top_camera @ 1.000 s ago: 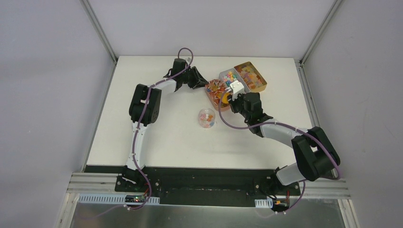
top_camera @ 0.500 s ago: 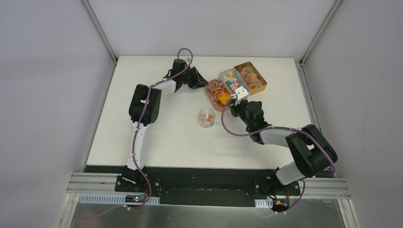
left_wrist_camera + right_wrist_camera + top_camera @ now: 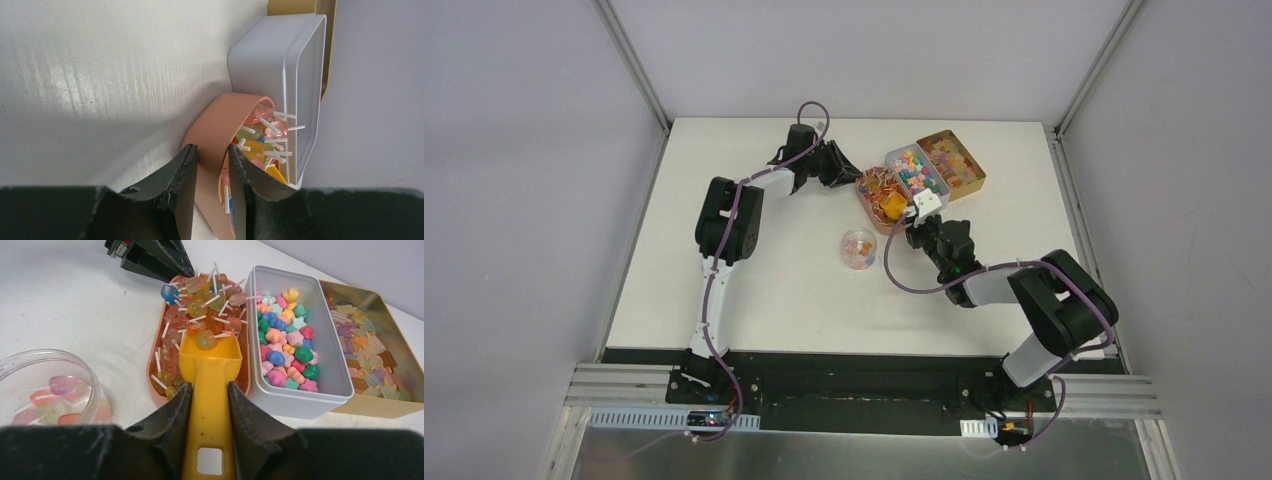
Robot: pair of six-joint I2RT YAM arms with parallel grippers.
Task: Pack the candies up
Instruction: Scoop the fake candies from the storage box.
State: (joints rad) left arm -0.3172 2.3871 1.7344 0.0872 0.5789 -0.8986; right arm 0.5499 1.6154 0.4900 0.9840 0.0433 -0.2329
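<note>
Right wrist view: candies (image 3: 202, 315), stick-mounted, heaped in orange tray (image 3: 152, 360); likely light, hard, slippery, best scooped; right gripper (image 3: 209, 390) jaws closed on yellow scoop (image 3: 210, 355) handle; left gripper (image 3: 212, 152) jaws pinching tray rim.

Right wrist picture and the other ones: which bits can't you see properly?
- Right wrist view: the end of the scoop is cut off by the bottom edge, and the right hand covers its sides.
- Right wrist view: the jar is cut by the left edge, the tin by the right.
- Left wrist view: the tray hides most of its inside behind its own wall and the left hand.
- Top view: the candies are too small to tell shapes.
</note>
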